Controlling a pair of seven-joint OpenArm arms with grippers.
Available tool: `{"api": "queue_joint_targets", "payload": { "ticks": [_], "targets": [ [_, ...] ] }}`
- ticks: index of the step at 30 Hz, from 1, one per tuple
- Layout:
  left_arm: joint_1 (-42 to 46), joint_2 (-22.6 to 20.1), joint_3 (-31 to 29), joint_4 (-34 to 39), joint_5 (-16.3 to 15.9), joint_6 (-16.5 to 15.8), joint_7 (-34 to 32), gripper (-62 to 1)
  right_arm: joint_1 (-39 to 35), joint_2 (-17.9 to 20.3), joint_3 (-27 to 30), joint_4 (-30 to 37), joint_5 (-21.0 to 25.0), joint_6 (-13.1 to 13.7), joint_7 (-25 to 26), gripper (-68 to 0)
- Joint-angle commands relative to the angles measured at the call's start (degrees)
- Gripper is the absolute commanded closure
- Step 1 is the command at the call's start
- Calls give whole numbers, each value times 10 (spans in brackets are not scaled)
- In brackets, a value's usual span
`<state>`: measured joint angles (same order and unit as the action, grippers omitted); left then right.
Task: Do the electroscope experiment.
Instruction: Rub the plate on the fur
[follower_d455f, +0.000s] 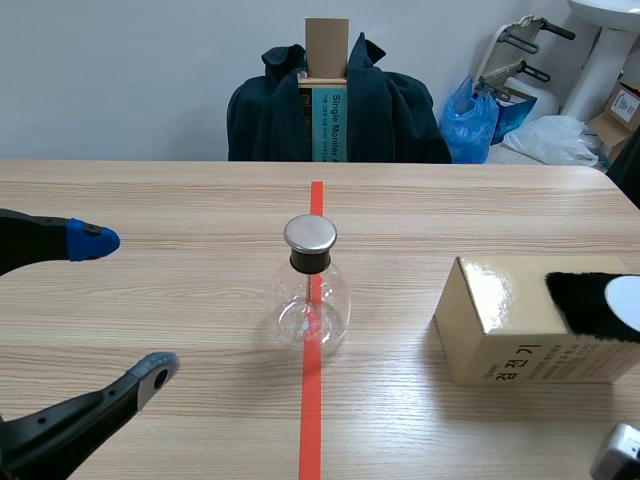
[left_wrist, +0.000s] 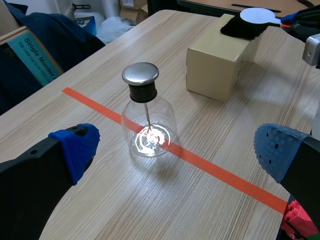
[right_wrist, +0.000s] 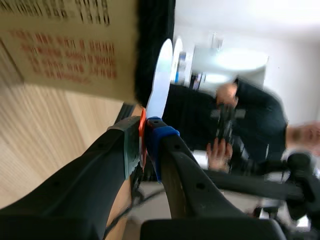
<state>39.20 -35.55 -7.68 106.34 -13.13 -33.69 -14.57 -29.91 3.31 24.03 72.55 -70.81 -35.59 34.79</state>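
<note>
While the electroscope (follower_d455f: 311, 290) stands mid-table, it seems best to rub the white disc (follower_d455f: 625, 303) firmly across the black fur (follower_d455f: 578, 298) on the box (follower_d455f: 505, 325) at its three o'clock before approaching the metal cap (follower_d455f: 310, 233). Right gripper (right_wrist: 144, 131) pinches the disc's handle; left gripper (follower_d455f: 125, 304) gapes wide at nine o'clock.

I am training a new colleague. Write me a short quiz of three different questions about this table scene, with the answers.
1. True or false: the clear glass flask with a round metal cap stands on the orange-red tape line.
2. Which claw grips the handle of the white flat disc? A) left claw B) right claw
3. Fill in: the black furry cloth lies on top of the tan cardboard ____.
Key: 1 true; 2 B, the left claw is open; 3 box.
</note>
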Motion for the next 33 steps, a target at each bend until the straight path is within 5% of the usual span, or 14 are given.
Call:
{"api": "queue_joint_targets", "payload": {
  "ticks": [1,6,11,29,30,33],
  "targets": [
    [-2,3,-2,2,-8,1,-6,-623,3,2,-13,2,-2,-4,18,-6],
    [-2,3,-2,2,-8,1,-5,-623,2,2,-7,2,-2,-9,-81,-6],
    [-2,3,-2,2,-8,1,-5,-623,4,9,-12,1,-8,-4,26,-6],
    [-2,3,-2,1,-8,1,23,-623,3,10,-23,1,-8,9,12,-6],
    [-2,3,-2,1,-8,1,29,-586,3,10,-23,1,-8,9,12,-6],
    [-5,4,-1,-8,-8,1,41,-307,4,10,-22,1,-8,8,11,-6]
  ]
}}
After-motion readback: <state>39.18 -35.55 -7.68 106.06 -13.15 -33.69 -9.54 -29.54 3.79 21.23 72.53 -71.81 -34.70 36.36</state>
